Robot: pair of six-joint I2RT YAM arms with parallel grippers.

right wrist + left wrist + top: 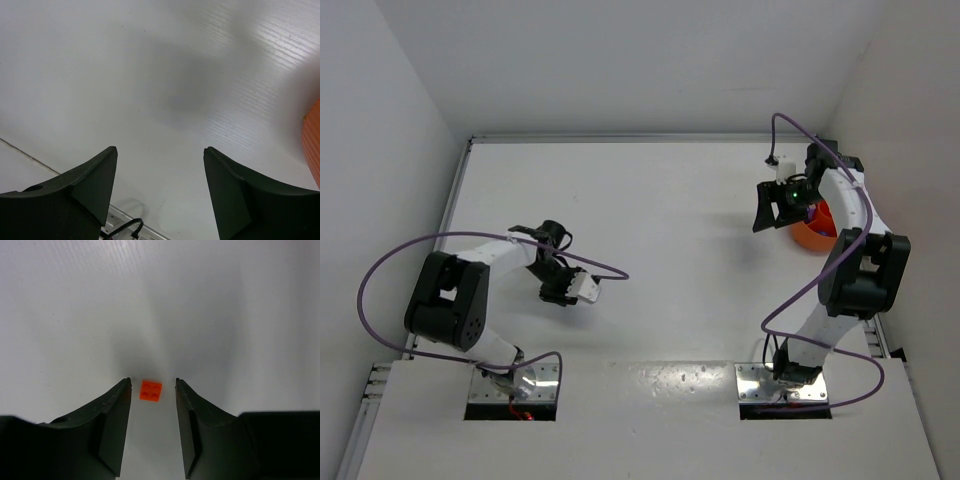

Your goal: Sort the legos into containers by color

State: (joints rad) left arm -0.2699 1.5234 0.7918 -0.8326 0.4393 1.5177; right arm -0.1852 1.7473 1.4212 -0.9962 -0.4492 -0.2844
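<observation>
An orange-red lego (pixel 150 390), a flat two-by-two brick, lies on the white table between the tips of my left gripper (pixel 152 382). The jaws stand open on either side of it with a small gap on each side. In the top view the left gripper (pixel 567 299) is low over the table at centre left, and the lego is hidden under it. My right gripper (pixel 160 149) is wide open and empty above bare table. In the top view it (pixel 772 220) hangs just left of the orange bowl (pixel 813 235). Small blue-purple pieces show in the bowl, but no small cup shows.
The orange bowl's rim shows at the right edge of the right wrist view (pixel 314 135). The table's raised edge and a black cable (pixel 132 227) lie below the right gripper. White walls close in the table at the back and on both sides.
</observation>
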